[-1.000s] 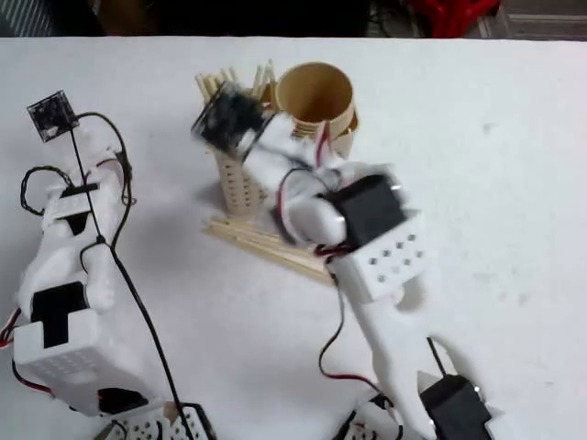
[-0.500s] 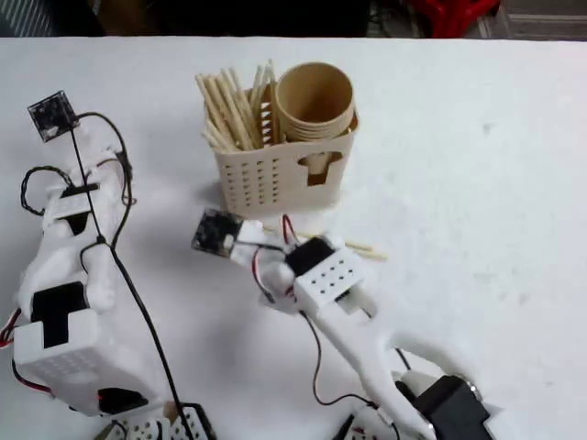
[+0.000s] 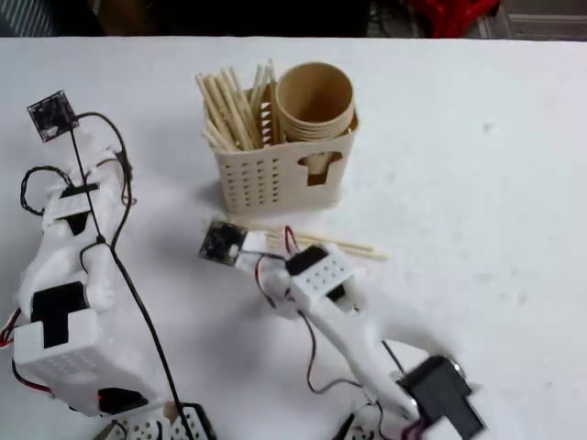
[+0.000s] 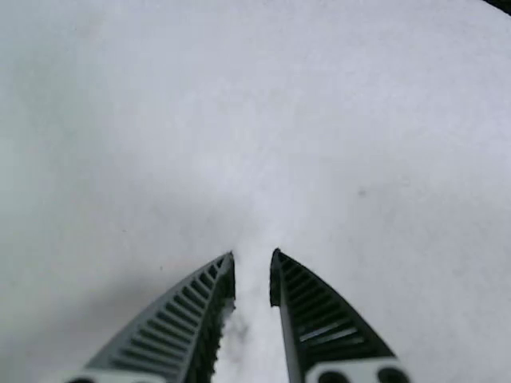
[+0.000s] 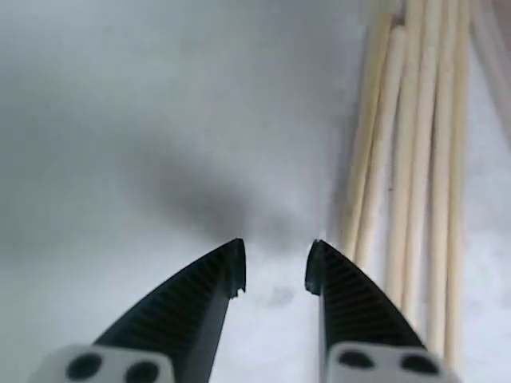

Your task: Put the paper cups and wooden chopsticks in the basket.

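- Basket (image 3: 275, 179), far centre, holds paper cups (image 3: 315, 96) and chopsticks (image 3: 227, 108).
- Right gripper (image 5: 275, 267), spread and empty, is just beside loose chopsticks (image 5: 415, 159).
- Left gripper (image 4: 251, 257) is slightly parted and empty.

My white counter (image 3: 477, 183) carries 1 basket (image 3: 266, 179) toward the back, and loose chopsticks (image 3: 353, 246) lie flat just before it.

White printed arms (image 3: 64, 275) carry black motors (image 3: 57, 312), black and red cables (image 3: 138, 302), dark ribbed fingers (image 4: 192, 319).

Your left arm (image 3: 64, 275) sits folded at 8 o'clock, left gripper (image 4: 251, 267) narrowly parted; your right gripper (image 5: 274, 267) points down, fingers slightly apart.
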You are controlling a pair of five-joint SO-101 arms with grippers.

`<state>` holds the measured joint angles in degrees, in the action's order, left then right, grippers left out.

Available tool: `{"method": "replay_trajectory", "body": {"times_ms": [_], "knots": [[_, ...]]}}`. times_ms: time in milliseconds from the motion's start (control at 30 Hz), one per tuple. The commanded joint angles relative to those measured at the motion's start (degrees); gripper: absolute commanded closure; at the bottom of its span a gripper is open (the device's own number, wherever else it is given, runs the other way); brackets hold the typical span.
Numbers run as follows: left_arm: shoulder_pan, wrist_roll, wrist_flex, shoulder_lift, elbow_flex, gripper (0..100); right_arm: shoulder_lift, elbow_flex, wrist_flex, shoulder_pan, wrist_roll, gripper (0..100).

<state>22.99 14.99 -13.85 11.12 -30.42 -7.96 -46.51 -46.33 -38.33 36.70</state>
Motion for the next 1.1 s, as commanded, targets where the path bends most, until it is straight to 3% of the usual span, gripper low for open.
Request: {"method": "replay_trajectory", "body": {"times_ms": [0,233,433,700,867,1067], "knots": [[-0.8,-0.5,-0.2,-0.6,2.3,91,3.4,5.5,0.7,4.0,0.6,86.1],[-0.8,-0.5,-0.1,-0.6,2.3,91,8.0,7.6,0.8,4.9,0.6,86.5],[-0.8,-0.5,-0.1,-0.6,2.3,91,8.0,7.4,-1.7,1.7,0.6,98.2],[-0.8,-0.5,0.1,-0.6,2.3,91,-5.2,5.3,-6.5,1.7,0.1,98.1],[-0.8,-0.5,0.1,-0.6,2.3,91,-11.6,1.7,0.7,8.7,-1.3,98.1],[-0.7,-0.5,-0.2,-0.6,2.3,91,-11.7,-8.2,19.3,11.4,-4.7,98.1]]}}
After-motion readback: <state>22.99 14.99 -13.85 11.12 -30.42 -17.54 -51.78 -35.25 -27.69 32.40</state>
